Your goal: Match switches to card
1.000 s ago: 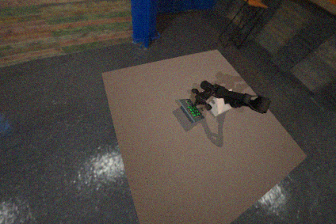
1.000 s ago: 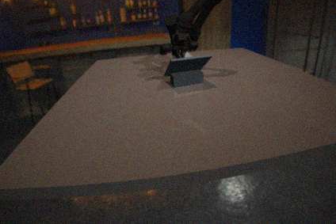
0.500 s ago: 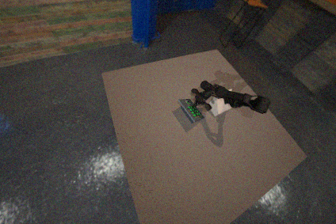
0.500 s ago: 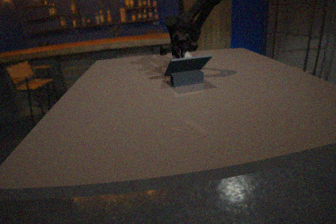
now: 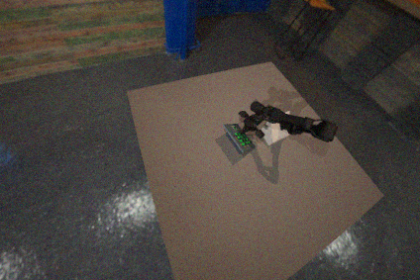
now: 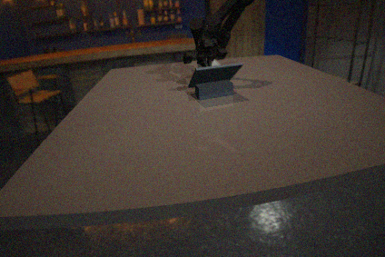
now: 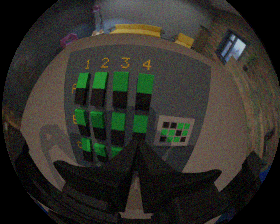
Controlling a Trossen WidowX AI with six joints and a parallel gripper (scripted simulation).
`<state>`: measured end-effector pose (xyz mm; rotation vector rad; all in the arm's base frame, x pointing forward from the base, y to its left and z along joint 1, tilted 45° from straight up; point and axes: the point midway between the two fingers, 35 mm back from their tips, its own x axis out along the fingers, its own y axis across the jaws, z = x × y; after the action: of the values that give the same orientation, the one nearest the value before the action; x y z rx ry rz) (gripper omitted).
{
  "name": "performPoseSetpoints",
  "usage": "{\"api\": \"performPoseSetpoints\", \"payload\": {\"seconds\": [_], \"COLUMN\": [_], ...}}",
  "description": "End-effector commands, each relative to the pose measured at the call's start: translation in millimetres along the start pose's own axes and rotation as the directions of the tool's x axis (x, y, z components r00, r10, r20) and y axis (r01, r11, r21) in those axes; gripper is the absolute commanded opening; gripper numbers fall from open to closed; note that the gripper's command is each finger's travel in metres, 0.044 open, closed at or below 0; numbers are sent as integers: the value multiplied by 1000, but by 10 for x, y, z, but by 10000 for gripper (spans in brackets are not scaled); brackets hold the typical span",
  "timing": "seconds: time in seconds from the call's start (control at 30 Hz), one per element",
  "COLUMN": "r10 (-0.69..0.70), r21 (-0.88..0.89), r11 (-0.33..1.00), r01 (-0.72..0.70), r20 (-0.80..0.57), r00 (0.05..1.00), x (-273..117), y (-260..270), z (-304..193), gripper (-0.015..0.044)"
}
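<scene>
Gripper (image 7: 139, 160), fingers pressed together and holding nothing, hovers over the near row of the switch panel (image 7: 113, 106); next, press that switch's raised end

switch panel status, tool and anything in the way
Tool shut, holding nothing, low over near row. Switch panel and card in view. Nothing in the way.

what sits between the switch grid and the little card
Nothing: in the wrist view, only a bare strip of grey panel separates the switch grid from the card.
</scene>
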<state>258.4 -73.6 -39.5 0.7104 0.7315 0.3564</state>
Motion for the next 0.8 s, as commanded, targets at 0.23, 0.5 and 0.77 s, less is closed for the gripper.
{"api": "performPoseSetpoints", "payload": {"seconds": [0.23, 0.5, 0.77], "r10": [-3, -3, -10], "r21": [1, 1, -1], "r11": [1000, 1000, 1000], "r01": [3, 3, 10], "r20": [-2, -2, -9], "r00": [1000, 1000, 1000], "x": [20, 30, -76], "y": [-4, -3, -40], "z": [-5, -5, 1], "gripper": [0, 0, 0]}}
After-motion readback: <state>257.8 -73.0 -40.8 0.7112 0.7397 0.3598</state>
